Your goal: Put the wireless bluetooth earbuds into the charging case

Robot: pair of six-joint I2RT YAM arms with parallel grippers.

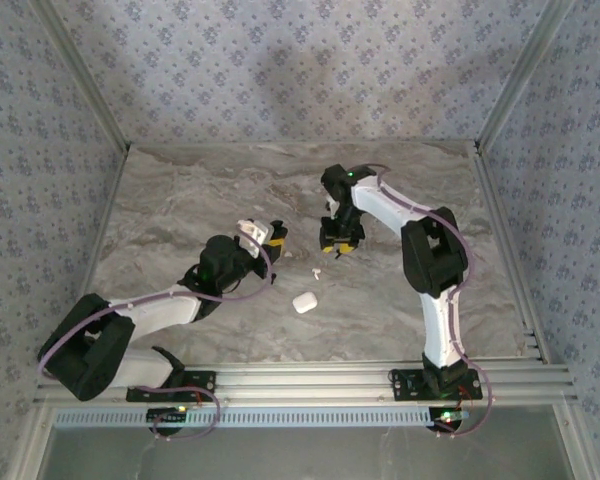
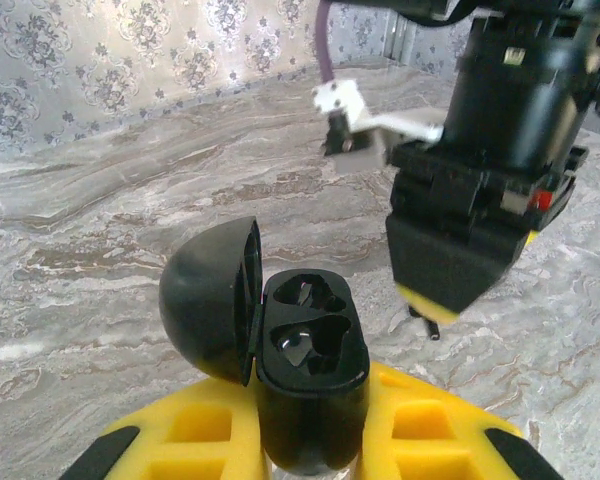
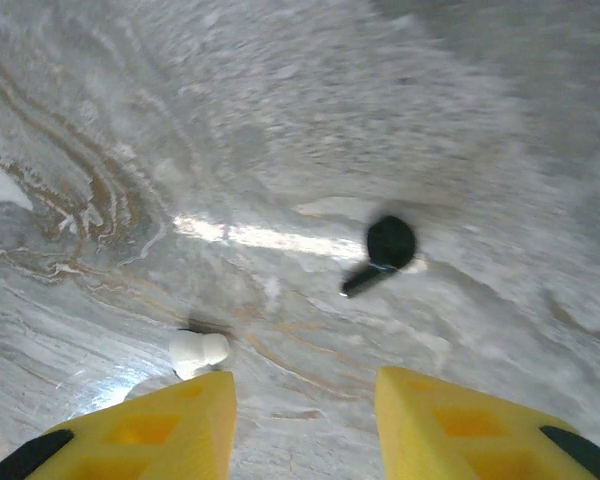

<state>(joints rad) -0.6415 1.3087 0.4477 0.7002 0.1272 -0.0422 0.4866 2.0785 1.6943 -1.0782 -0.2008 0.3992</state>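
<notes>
My left gripper point(image 2: 310, 445) is shut on a black charging case point(image 2: 310, 345), held upright with its lid swung open to the left. Both of its wells are empty. A white charging case point(image 1: 303, 302) lies closed on the table in front of both arms. One white earbud point(image 1: 316, 271) lies just behind it and sits by my right gripper's left finger point(image 3: 198, 352). A black stemmed earbud point(image 3: 388, 247) rests on the table ahead of my right gripper point(image 3: 305, 415). That gripper hovers open over the marble with nothing between its fingers.
The marble tabletop point(image 1: 180, 210) is walled by patterned panels behind and at both sides. An aluminium rail point(image 1: 310, 380) runs along the near edge. In the left wrist view my right gripper point(image 2: 450, 270) hangs close to the right of the held case.
</notes>
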